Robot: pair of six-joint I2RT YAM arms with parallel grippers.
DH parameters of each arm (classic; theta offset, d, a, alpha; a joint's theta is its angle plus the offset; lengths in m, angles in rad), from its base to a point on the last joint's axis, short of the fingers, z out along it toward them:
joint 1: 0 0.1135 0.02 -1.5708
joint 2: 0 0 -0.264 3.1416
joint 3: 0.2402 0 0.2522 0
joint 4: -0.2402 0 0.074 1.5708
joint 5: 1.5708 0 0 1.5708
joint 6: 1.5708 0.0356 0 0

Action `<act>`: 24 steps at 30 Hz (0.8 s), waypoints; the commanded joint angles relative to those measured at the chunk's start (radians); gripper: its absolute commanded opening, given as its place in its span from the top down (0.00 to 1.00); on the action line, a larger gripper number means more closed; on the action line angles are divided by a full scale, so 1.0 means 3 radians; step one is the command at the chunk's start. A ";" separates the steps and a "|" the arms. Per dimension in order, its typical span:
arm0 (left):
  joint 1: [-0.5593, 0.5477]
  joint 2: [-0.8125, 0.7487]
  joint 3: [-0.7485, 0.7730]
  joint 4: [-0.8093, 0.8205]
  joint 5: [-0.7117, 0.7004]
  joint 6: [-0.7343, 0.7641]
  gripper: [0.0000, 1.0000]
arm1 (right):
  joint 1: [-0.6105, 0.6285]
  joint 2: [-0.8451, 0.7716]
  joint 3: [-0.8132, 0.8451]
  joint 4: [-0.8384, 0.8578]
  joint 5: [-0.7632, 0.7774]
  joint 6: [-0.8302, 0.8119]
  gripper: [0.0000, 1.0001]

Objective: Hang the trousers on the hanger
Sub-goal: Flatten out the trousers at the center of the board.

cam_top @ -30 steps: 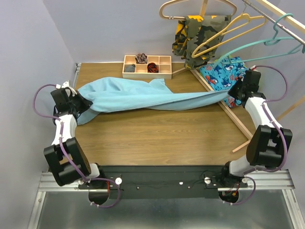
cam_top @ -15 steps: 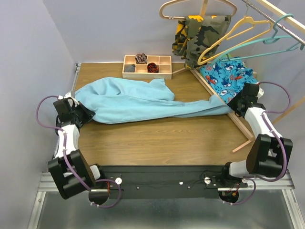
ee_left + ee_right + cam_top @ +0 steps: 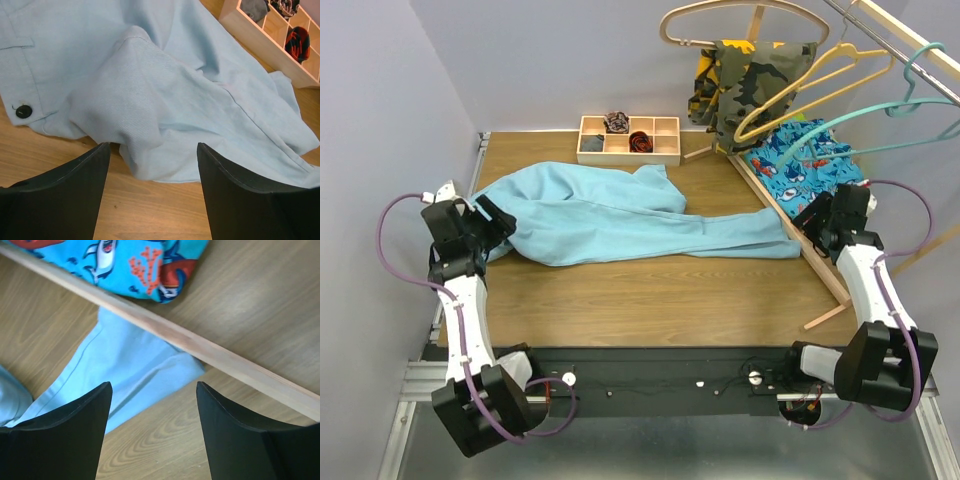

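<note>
Light-blue trousers [image 3: 620, 215] on the table [image 3: 650, 290]; left end effector [image 3: 152, 150] and right end effector [image 3: 152, 387] open, empty.
Grip waistband and hem evenly before lifting toward the hanger [image 3: 850, 119].

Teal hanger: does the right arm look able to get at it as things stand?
Probably yes. The right end effector is open and holds nothing, and the teal hanger hangs just beyond it, with nothing visibly between them. How high it hangs is unclear.
</note>
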 commanded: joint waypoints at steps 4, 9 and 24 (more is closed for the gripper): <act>-0.0462 0.0018 0.0154 -0.0055 -0.0453 -0.0023 0.22 | 0.0103 0.0024 -0.0145 0.0247 -0.0414 -0.0098 0.23; -0.0830 0.0064 0.0291 0.0037 -0.0714 -0.0080 0.22 | 0.0179 0.0116 -0.0186 0.0477 -0.0869 -0.0287 0.23; -0.2144 0.0963 0.0660 0.0650 -0.0883 -0.0151 0.22 | 0.0706 0.0949 0.0105 0.0794 -0.0813 -0.0180 0.23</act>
